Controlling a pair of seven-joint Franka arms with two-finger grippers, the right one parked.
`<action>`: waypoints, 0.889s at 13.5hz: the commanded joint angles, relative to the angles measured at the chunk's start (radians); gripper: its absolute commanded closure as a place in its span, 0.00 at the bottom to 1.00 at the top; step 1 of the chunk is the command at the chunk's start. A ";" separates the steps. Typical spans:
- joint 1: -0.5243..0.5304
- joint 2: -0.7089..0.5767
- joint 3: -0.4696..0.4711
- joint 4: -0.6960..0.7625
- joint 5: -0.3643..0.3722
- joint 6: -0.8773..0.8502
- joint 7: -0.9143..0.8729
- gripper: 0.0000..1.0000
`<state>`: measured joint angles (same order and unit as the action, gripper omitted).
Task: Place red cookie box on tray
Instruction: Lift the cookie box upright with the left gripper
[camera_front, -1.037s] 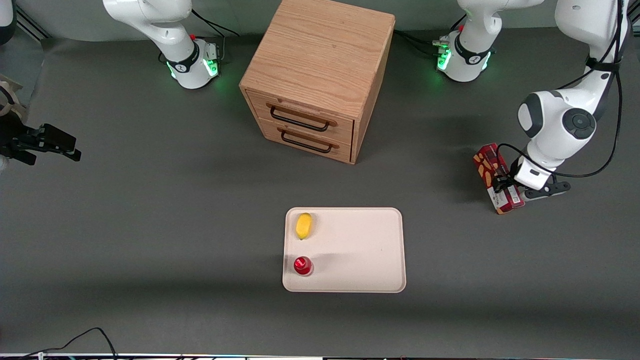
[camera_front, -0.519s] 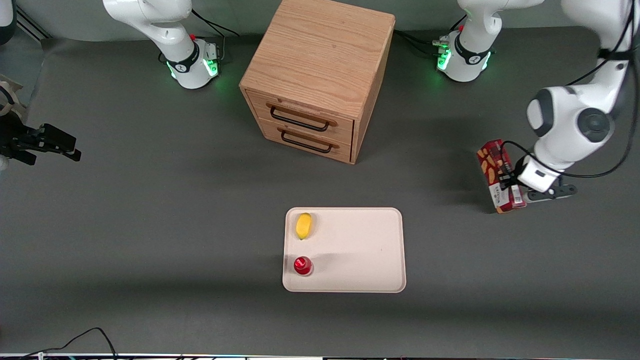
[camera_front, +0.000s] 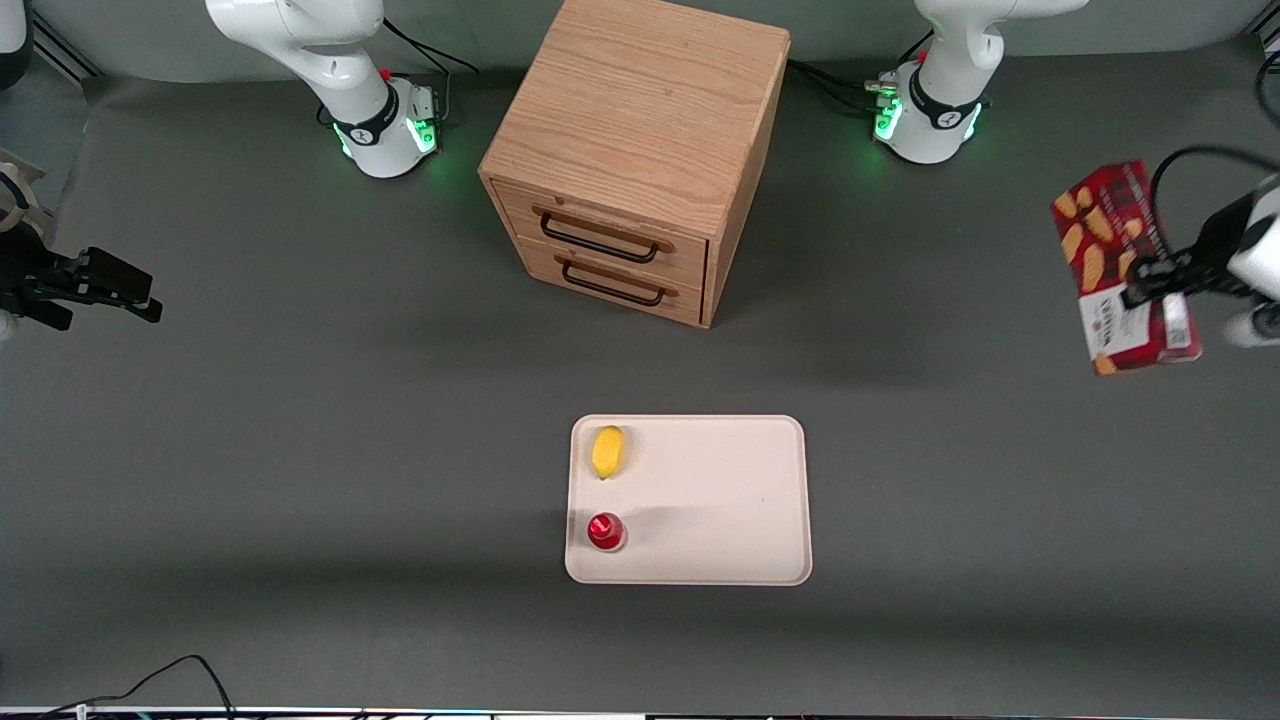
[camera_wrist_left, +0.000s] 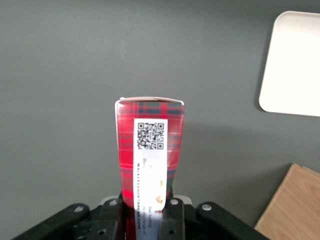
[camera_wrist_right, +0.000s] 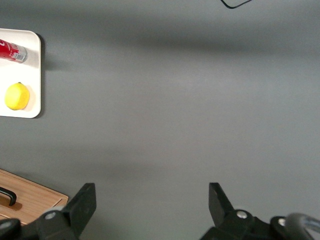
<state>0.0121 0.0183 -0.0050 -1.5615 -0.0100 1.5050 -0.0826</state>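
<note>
The red cookie box (camera_front: 1115, 250), a long plaid carton with cookie pictures and a white label, hangs in the air toward the working arm's end of the table, well above the mat. My left gripper (camera_front: 1150, 288) is shut on it near the label end. In the left wrist view the box (camera_wrist_left: 150, 150) stands between my fingers (camera_wrist_left: 171, 220), its narrow QR-code face showing. The cream-beige tray (camera_front: 720, 500) lies flat on the mat nearer the front camera than the cabinet; its corner also shows in the left wrist view (camera_wrist_left: 292, 65).
A yellow lemon (camera_front: 607, 451) and a small red can (camera_front: 605, 531) sit on the tray's edge toward the parked arm. A wooden two-drawer cabinet (camera_front: 640, 150) stands farther from the camera than the tray. A black cable (camera_front: 150, 680) lies near the front edge.
My gripper has lifted the red cookie box off the mat, raising it and carrying it farther toward the working arm's end. The tray, lemon and can have not moved.
</note>
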 joint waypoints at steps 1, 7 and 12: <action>-0.037 0.049 -0.006 0.135 -0.007 -0.097 -0.012 1.00; -0.076 0.213 -0.205 0.300 -0.011 -0.097 -0.441 1.00; -0.277 0.524 -0.265 0.589 0.036 -0.022 -0.854 1.00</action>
<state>-0.1851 0.3769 -0.2767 -1.1703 -0.0100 1.4798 -0.8213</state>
